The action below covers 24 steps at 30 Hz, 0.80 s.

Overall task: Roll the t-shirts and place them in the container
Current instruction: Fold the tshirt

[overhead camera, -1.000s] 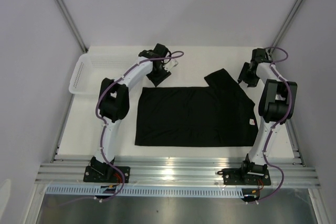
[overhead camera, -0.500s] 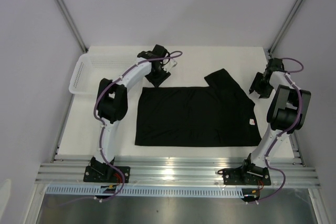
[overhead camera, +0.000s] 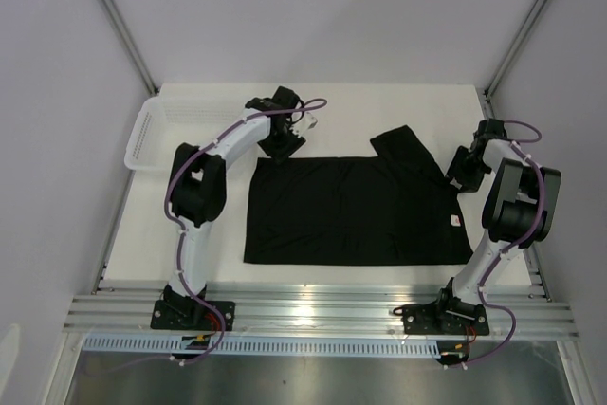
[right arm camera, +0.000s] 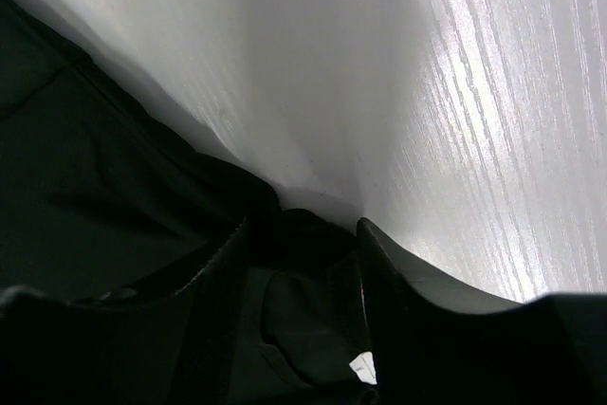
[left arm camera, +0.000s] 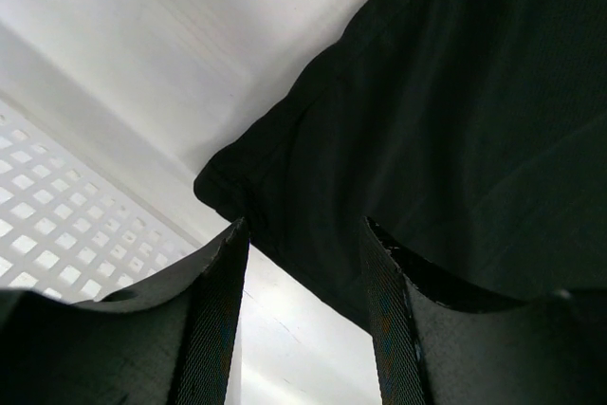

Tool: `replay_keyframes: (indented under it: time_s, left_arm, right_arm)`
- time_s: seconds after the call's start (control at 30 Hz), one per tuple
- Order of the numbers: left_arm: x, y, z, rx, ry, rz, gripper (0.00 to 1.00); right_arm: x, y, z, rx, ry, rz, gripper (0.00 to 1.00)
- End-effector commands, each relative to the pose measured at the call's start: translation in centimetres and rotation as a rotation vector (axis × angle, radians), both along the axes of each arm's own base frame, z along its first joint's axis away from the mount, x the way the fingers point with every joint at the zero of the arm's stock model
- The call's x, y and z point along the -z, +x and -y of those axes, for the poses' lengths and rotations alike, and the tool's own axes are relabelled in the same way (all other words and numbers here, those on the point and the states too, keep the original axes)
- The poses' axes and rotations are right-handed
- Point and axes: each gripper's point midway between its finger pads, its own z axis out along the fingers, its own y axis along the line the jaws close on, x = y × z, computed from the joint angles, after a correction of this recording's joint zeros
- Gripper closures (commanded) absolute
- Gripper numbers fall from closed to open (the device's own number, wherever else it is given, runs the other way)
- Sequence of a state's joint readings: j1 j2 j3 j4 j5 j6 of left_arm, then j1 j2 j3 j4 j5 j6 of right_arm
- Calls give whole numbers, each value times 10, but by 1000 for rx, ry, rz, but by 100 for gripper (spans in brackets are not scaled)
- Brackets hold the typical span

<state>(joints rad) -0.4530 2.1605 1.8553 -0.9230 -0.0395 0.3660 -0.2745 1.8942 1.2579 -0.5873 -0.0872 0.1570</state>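
Label (overhead camera: 456,222) on the black t-shirt (overhead camera: 351,211) looks pale, its print seemingly too small to read; left gripper (left arm camera: 303,234) and right gripper (right arm camera: 299,230) both spread.

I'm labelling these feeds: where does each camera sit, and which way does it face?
Top external: above, behind the robot, looking down on table, t-shirt, basket; left arm and right arm show.
Left wrist: on left arm, facing the t-shirt's corner and basket; left claw shows.
Right wrist: on right arm, facing the t-shirt's neck end; right claw shows.
Shared: all see the t-shirt.
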Motion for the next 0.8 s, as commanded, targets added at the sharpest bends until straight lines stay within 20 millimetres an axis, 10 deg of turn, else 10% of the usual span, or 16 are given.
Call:
replay_keyframes:
  time_s: [0.0,0.47,0.77]
  left_arm:
    - [-28,2,4,-10,-60,61,46]
    - [-25,1,3,-12,-60,56,47]
    - [-15,6,4,-22,-48,40,47]
  right_arm:
    - [-9,-1,1,14,-6,21,49]
    - [8,16,33,102,-7,31,96]
    - [7,24,57,153,-13,37,98]
